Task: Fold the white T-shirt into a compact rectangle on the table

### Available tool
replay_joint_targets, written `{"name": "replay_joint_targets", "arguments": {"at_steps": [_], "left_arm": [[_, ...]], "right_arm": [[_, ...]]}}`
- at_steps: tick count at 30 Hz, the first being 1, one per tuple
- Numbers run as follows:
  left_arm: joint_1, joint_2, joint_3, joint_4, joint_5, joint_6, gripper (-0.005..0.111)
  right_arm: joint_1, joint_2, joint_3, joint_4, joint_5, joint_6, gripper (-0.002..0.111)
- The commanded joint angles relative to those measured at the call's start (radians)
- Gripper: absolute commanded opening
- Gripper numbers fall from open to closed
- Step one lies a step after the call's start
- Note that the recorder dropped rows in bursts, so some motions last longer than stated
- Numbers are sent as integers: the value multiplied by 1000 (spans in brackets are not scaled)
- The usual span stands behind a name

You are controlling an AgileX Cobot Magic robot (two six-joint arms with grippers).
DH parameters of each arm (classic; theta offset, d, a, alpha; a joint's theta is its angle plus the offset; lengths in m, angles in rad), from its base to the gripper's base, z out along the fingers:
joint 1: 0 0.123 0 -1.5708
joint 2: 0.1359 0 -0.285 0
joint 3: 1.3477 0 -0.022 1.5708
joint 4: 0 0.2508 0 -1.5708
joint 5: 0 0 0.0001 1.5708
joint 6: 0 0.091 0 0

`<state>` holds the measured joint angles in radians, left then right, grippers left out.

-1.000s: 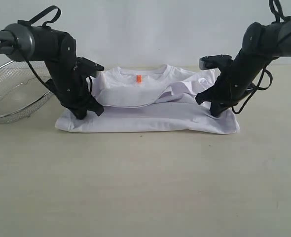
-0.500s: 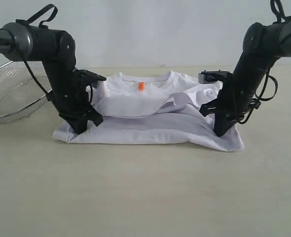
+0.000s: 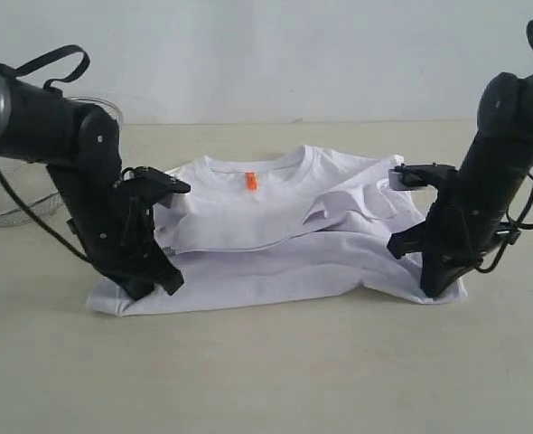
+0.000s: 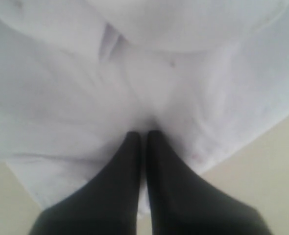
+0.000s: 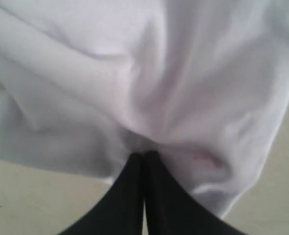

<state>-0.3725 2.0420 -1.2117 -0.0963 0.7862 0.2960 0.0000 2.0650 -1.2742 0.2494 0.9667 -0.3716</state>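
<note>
Exterior view: near a silver wire-mesh basket (image 3: 18,192), a white cotton T-shirt (image 3: 275,262) is pinched by left gripper (image 3: 149,285) and right gripper (image 3: 434,287) on a beige table (image 3: 266,371).

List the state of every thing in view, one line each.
White cotton short-sleeved T-shirt: partly folded, wrinkled, near corners pinched by both grippers.
Left gripper: shut on the T-shirt.
Right gripper: shut on the T-shirt.
Silver wire-mesh basket: at the far left, apart from the shirt.
Pale beige table: bearing the shirt.
</note>
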Motion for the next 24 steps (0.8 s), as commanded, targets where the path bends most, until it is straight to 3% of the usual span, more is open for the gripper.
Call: {"name": "replay_joint_targets", "arguments": {"at_steps": [1,9,12,18,24], "left_arm": [[-12,-45,153,-25,24,-43,5],[-12,-184,326,-29,-7,-64,5],[-12,-239,379,-31,-121,-64,5],[-7,-329,338,-42,-209,-64,5],[-7,-325,315,-42,-261,-77,5]], "right_arm": [[0,-53,107,-45,-14,23,0],[0,-229,160,-53,1,59,0],[1,-297,188,-40,-63,36,0],[1,-316,165,15,-291,29,0],[1,-177,58,92,-259,-49,0]]}}
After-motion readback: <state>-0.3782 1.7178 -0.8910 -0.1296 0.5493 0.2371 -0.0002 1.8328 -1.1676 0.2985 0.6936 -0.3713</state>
